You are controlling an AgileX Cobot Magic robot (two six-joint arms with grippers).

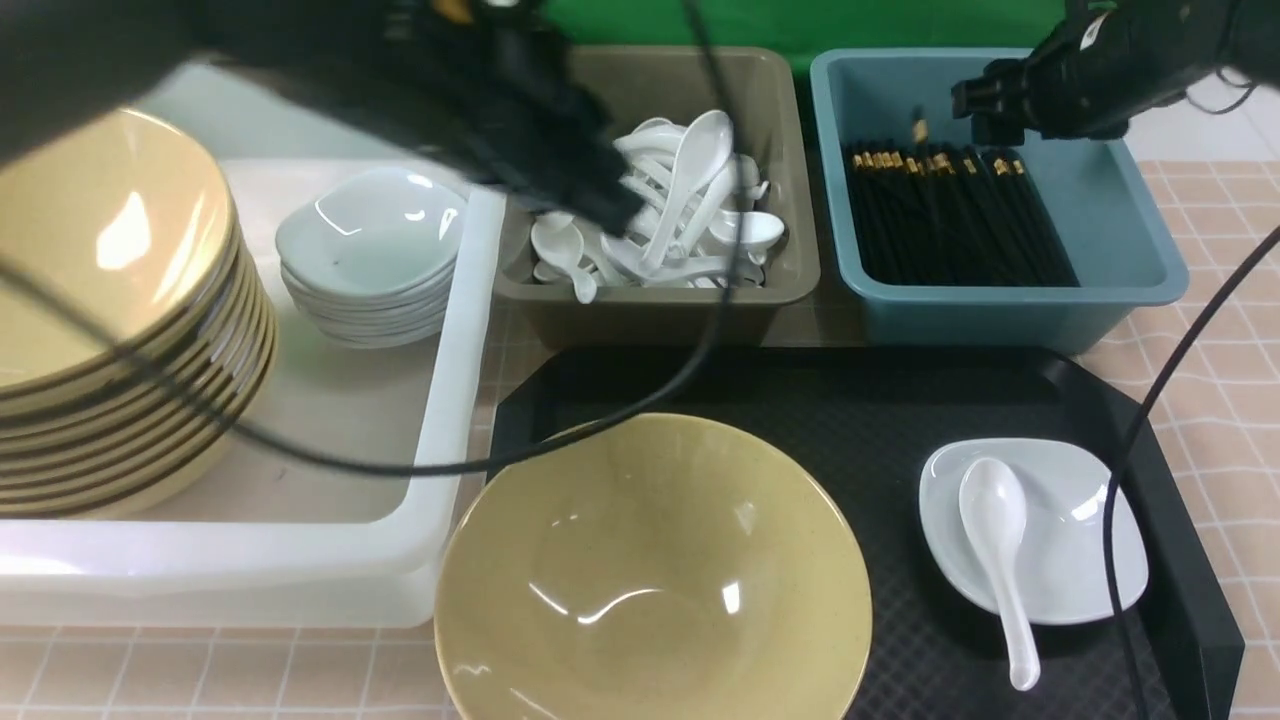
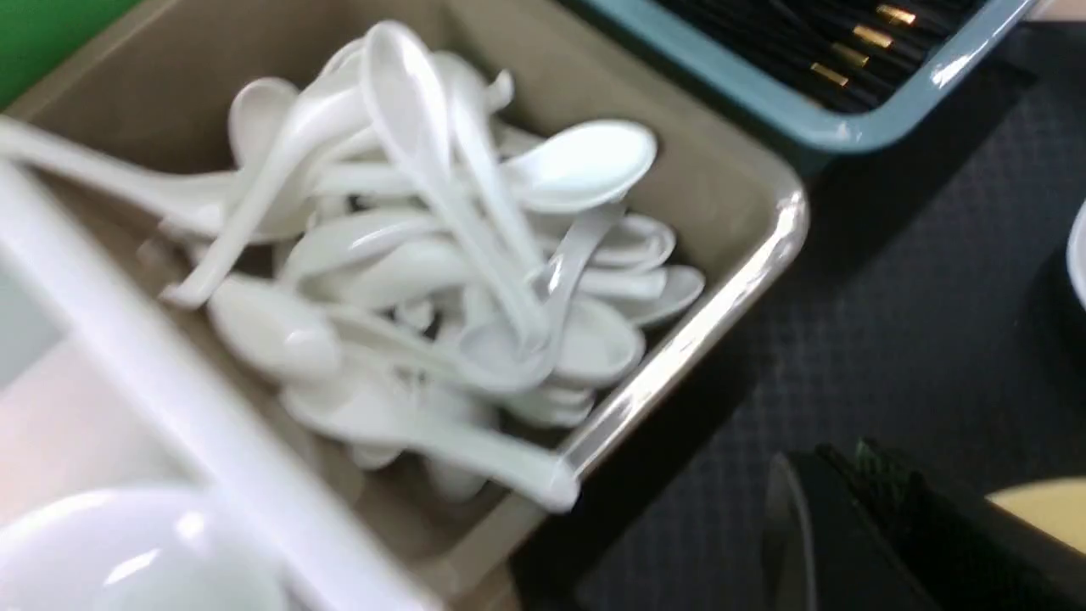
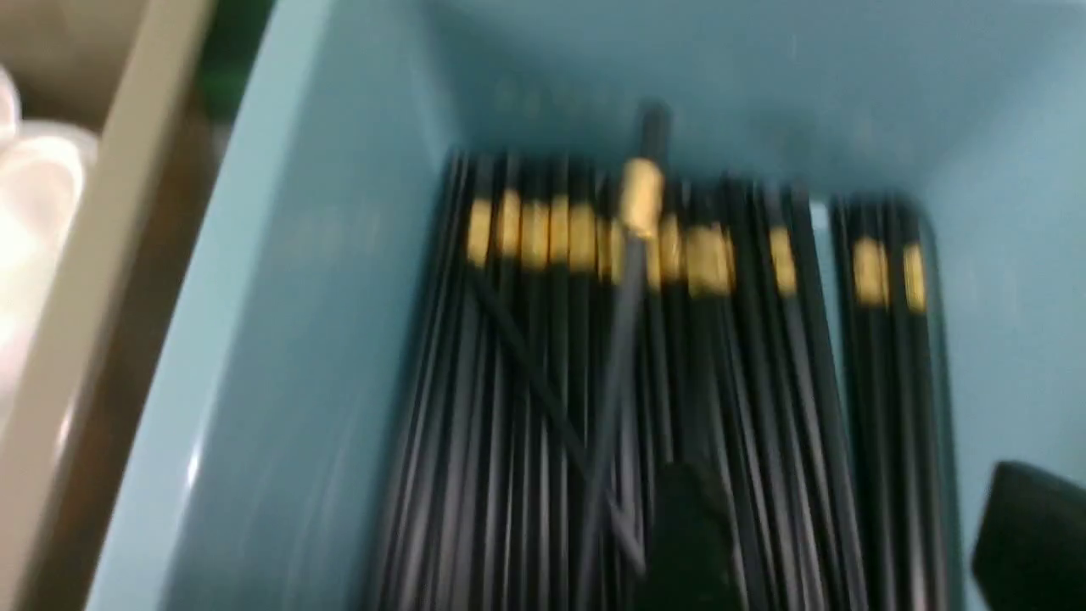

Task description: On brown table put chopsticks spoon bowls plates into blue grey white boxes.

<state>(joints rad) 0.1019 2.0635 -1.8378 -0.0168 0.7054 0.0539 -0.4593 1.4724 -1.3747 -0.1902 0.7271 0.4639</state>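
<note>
My right gripper (image 1: 985,105) (image 3: 857,535) hangs open over the teal-blue box (image 1: 1130,220), where several black chopsticks (image 1: 950,215) lie. One chopstick (image 3: 632,255) lies loose and slanted across the pile, free of the fingers. My left gripper (image 1: 600,200) (image 2: 848,509) is shut and empty over the near edge of the grey box (image 1: 660,85), which is full of white spoons (image 2: 441,255). On the black tray (image 1: 900,400) stand a yellow bowl (image 1: 650,570) and a white plate (image 1: 1080,560) with a spoon (image 1: 995,540) lying in it.
The white box (image 1: 455,340) at the left holds a stack of yellow bowls (image 1: 110,300) and a stack of white plates (image 1: 370,250). Arm cables cross over the tray and the white box. The brown table (image 1: 1220,380) shows at the right.
</note>
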